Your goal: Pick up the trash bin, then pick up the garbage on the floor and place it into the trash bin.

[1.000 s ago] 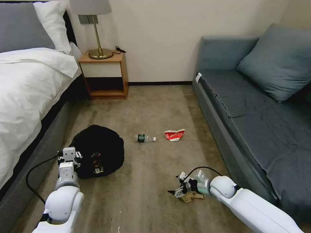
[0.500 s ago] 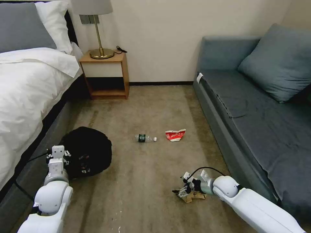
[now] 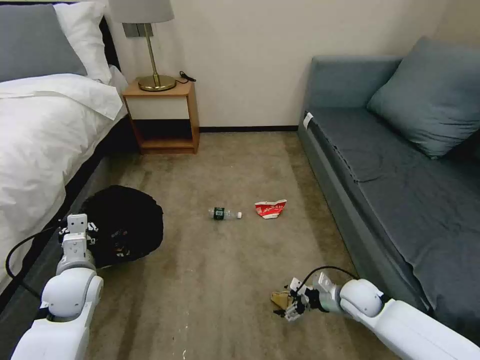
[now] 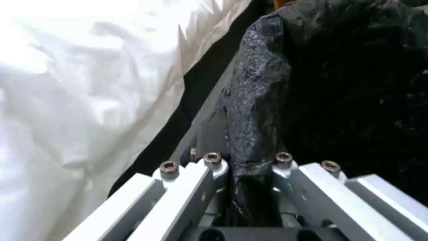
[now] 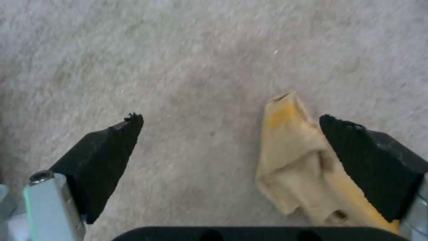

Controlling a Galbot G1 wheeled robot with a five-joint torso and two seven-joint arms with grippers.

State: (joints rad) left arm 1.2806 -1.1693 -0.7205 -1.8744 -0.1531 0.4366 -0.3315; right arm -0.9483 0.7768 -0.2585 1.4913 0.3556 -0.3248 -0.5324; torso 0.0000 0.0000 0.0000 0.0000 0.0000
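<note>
Your left gripper [image 4: 249, 167] is clamping the trash bin [image 3: 127, 225] liner rim; your right gripper [image 5: 232, 147] is sitting wide open, tan paper [image 5: 303, 157] touching one pad.

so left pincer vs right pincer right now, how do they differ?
The left pincer is shut on the trash bin, pinching its black bag at the rim beside the bed; the right pincer is open, holding nothing. The left one is at the bin's left edge; the right one is low over the carpet near the sofa, with the crumpled tan paper against one finger. Both reach forward, but only the right is down near the floor.
</note>
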